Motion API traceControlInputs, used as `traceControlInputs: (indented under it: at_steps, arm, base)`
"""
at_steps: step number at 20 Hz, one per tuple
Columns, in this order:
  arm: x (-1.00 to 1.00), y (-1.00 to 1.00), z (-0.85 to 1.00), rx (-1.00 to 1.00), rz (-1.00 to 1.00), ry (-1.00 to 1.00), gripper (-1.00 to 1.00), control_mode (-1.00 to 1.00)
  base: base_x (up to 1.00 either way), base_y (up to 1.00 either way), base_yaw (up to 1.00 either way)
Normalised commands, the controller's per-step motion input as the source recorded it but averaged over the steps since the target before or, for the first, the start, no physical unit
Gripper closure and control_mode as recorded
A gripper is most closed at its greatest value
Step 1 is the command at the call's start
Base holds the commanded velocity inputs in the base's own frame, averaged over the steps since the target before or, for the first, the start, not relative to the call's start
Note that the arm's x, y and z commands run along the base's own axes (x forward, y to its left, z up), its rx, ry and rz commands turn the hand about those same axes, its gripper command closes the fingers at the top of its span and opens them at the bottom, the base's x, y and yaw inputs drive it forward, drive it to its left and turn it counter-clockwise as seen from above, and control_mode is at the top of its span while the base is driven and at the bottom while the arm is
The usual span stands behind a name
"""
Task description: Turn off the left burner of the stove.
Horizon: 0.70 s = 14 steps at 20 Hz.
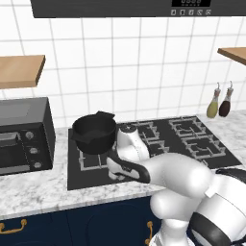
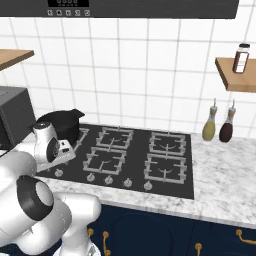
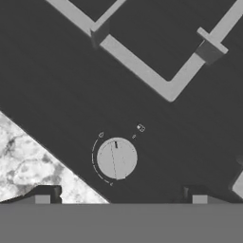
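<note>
The stove (image 1: 77, 180) is a black glass cooktop with grey grates and a front row of silver knobs. On the left burner (image 1: 91, 162) stands a black pot (image 1: 94, 132). My hand hangs low over the stove's front left corner. In the hand view, a round silver knob (image 3: 116, 158) lies just ahead of my gripper (image 3: 121, 199), between its fingertips (image 3: 42, 198), which stand wide apart and open. A corner of the left burner's grate (image 3: 156, 76) shows above the knob. From the right base view, this leftmost knob (image 2: 59, 173) sits below my hand.
A black toaster oven (image 1: 24, 137) stands on the marble counter (image 1: 33, 192) left of the stove. Two bottles (image 2: 209, 127) stand at the back right. Smaller paired grates (image 2: 165, 167) fill the stove's right side. Wooden shelves (image 2: 235, 75) hang on the tiled wall.
</note>
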Motion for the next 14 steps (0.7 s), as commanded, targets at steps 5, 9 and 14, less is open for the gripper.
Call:
traceControlInputs:
  at_steps: [5, 9, 14]
  arm:
    - [0.05, 0.03, -0.31, 0.0, 0.0, 0.0, -1.0, -1.0]
    - [0.01, 0.1, -0.17, 0.0, 0.0, 0.0, -1.0, -1.0]
    - [0.1, 0.04, -0.13, 0.0, 0.0, 0.0, -1.0, -1.0]
  base:
    - [0.0, 0.0, 0.0]
    - [0.0, 0.0, 0.0]
    - [0.0, 0.0, 0.0]
